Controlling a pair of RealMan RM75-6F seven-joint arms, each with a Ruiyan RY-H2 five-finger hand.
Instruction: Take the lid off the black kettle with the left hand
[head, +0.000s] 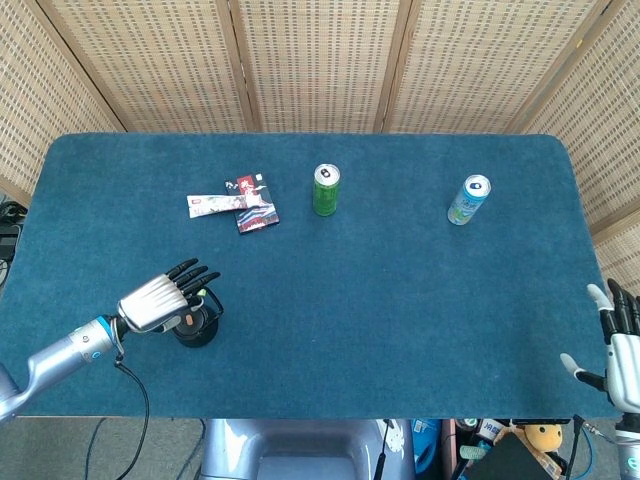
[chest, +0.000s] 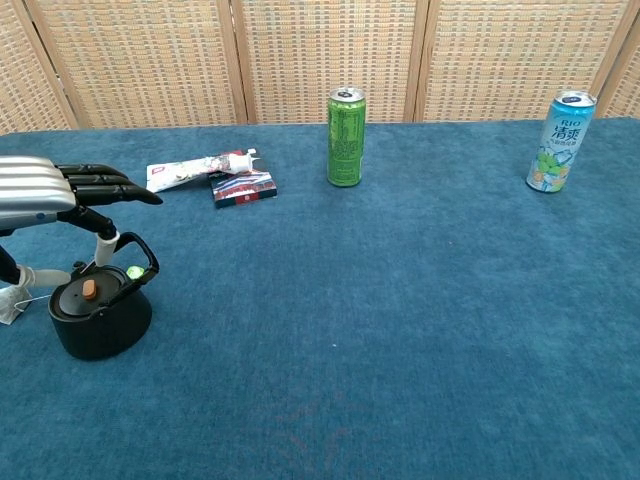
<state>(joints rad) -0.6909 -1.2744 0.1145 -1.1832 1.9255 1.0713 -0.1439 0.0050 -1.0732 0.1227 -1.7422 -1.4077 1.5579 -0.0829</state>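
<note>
The black kettle (chest: 99, 318) stands near the table's front left, its lid (chest: 88, 296) on top with a small orange knob and its black handle leaning to the right. In the head view the kettle (head: 197, 326) is half hidden under my left hand (head: 163, 299). My left hand (chest: 62, 194) hovers just above the kettle with its fingers spread and its index finger reaching down beside the handle, holding nothing. My right hand (head: 622, 345) hangs open at the table's front right corner, far from the kettle.
A green can (head: 326, 190) stands at the back centre and a light blue can (head: 468, 200) at the back right. A flat tube and a small red and black packet (head: 246, 204) lie behind the kettle. A small white tag (chest: 12, 303) lies left of the kettle.
</note>
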